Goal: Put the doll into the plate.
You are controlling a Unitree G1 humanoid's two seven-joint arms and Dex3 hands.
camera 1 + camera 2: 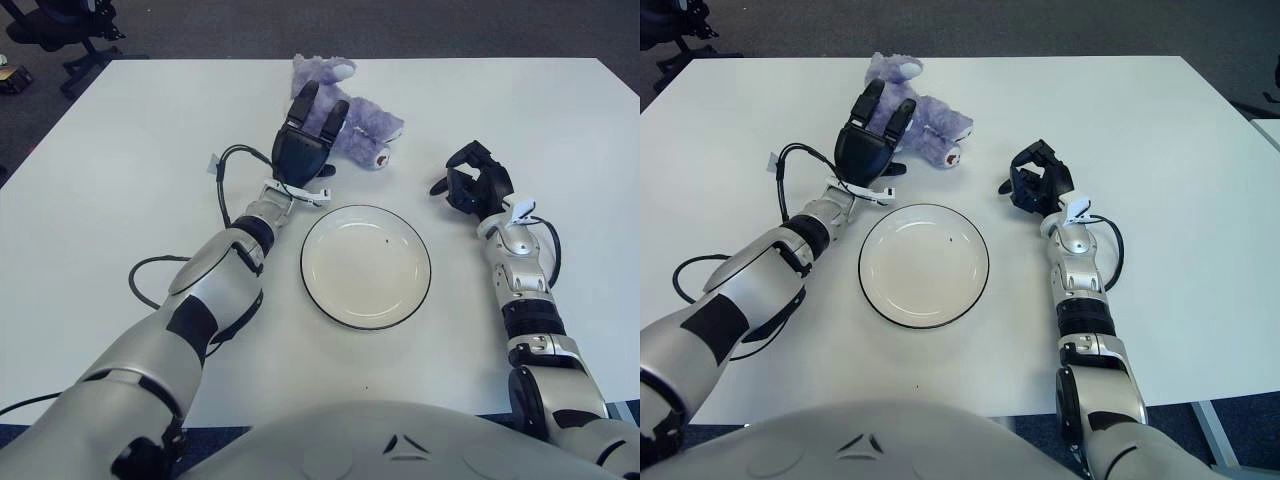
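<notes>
Left eye view: doll just behind left hand fingers.

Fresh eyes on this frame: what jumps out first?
The purple plush doll at the table's far side, with the left hand reaching onto it, fingers extended rather than closed. Nearer the robot lies a bare white plate with a dark rim; the right hand shows to its right.
</notes>
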